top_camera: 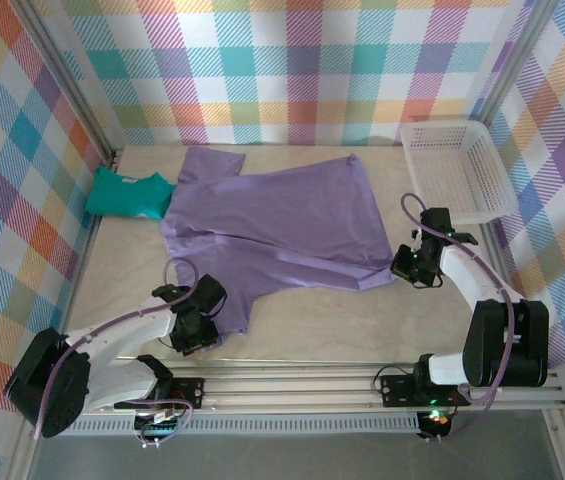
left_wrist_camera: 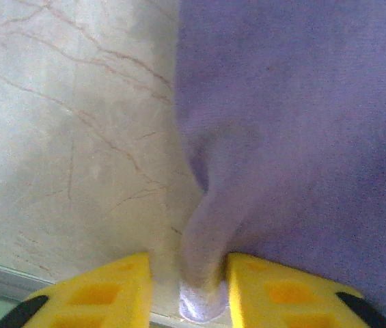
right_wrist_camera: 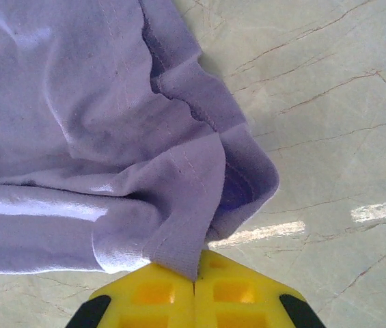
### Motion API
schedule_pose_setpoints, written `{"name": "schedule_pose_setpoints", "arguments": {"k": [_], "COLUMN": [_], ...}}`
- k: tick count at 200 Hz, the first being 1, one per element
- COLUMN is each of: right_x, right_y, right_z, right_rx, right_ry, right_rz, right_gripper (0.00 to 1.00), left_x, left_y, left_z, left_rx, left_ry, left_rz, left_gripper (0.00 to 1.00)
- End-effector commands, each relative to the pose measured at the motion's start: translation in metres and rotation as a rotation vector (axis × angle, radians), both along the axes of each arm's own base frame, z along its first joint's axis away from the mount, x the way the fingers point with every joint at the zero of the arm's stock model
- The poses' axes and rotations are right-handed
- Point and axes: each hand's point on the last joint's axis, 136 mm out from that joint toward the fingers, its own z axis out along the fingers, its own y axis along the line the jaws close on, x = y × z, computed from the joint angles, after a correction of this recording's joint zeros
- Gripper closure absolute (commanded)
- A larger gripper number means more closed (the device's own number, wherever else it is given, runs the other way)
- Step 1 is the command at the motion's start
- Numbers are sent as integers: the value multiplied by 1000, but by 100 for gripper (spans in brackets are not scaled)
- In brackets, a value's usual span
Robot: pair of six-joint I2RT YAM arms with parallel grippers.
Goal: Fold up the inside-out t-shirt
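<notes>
Lavender t-shirt [top_camera: 272,225]: left fingers [left_wrist_camera: 97,294] are closing on its fold, right fingers [right_wrist_camera: 153,294] clamp its corner.

I see a teal garment [top_camera: 127,193] lying at the far left of the pale marble table [top_camera: 302,335], a white slatted basket [top_camera: 457,165] at its far right, and pastel plaid walls [top_camera: 292,60] around.

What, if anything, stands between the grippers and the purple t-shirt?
Nothing visible does. The right gripper is shut on a corner of the t-shirt, and the left gripper is closing on a fold at its near edge.
</notes>
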Motion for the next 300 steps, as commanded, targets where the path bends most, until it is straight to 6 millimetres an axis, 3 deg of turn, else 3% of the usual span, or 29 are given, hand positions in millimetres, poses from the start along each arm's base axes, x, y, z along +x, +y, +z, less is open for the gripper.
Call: {"name": "schedule_pose_setpoints", "arguments": {"k": [1,53,79,106,127,153,179,203,234,246,260,281,300], "right_x": [-2,-1,-2,-2,7,31,49,43,3,-18,-38,-56,-47], "right_y": [5,3,-1,-9,-11,-8,-6,-4,-5,-6,-6,-4,-5], "right_z": [3,3,7,17,36,96,181,267,363,395,420,440,438], "right_rx": [15,8,-8,10,68,96,106,104,42,14,-3,-7,-17], "right_ry": [-12,-17,-34,-84,-176,-369,-587,-765,-974,-1047,-1104,-1153,-1146], "right_rz": [24,18,2,-51,-87,-82,-57,-28,-4,-3,2,12,12], "right_gripper": [97,97,97,98,97,97,98,99,100,100,100,100,100], "left_x": [20,29,37,53,73,109,127,116,76,61,57,86,129], "left_y": [-22,-15,-1,29,50,73,88,92,98,104,109,102,90], "left_z": [-6,1,18,63,113,204,326,436,540,569,585,585,568], "left_rx": [-57,-31,3,36,20,24,81,78,70,95,136,173,188], "left_ry": [-65,-133,-224,-395,-578,-834,-1113,-1341,-1559,-1620,-1628,-1558,-1467], "left_rz": [-57,-58,-14,67,128,191,178,136,85,81,74,49,24], "left_gripper": [76,100,100,100,100,100,100,100,100,100,100,100,100]}}
